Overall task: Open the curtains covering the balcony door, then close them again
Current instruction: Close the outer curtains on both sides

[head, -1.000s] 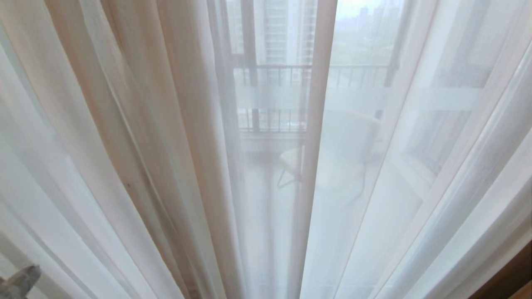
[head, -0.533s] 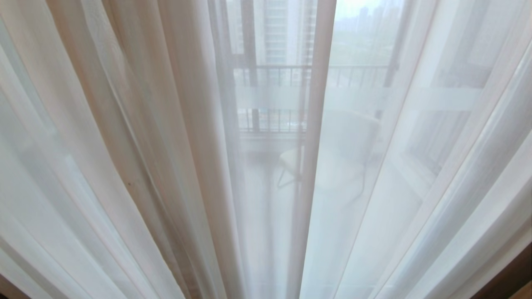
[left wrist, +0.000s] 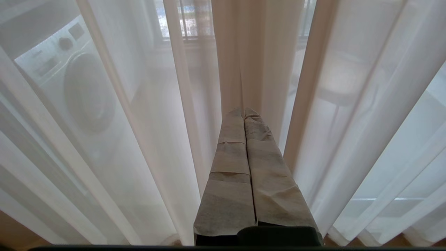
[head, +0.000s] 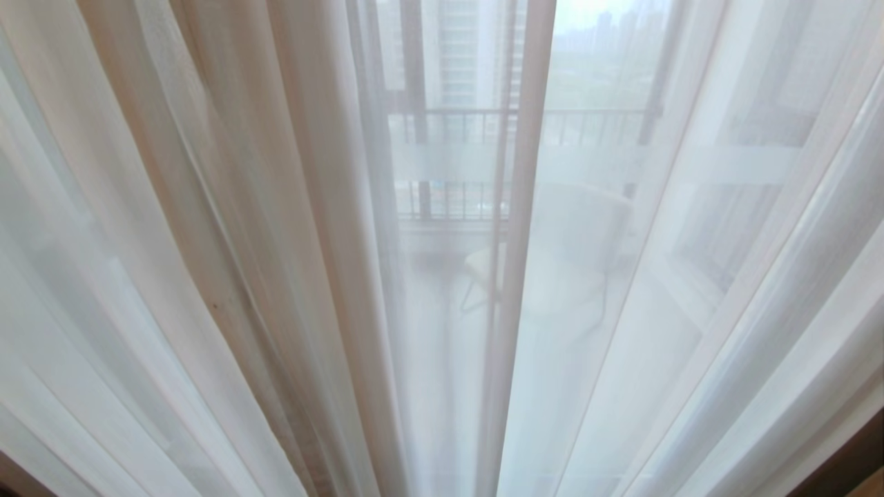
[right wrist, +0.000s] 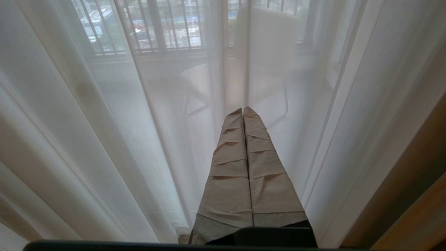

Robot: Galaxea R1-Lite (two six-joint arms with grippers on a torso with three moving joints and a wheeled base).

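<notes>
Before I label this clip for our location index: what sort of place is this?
Probably a high-rise flat's balcony doorway: sheer curtains, railing and towers beyond, a washing machine behind the voile.

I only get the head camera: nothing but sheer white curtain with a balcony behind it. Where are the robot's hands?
Observer: The left gripper shows in its own wrist view, fingers pressed together, gripping nothing, pointing at the curtains.
Operator: And the other one?
Observer: The right gripper is the same: shut, empty, facing the sheer layer.
Operator: Anything behind the fabric that I miss?
Observer: Yes, a washing machine shows through the sheer in the left wrist view.
</notes>
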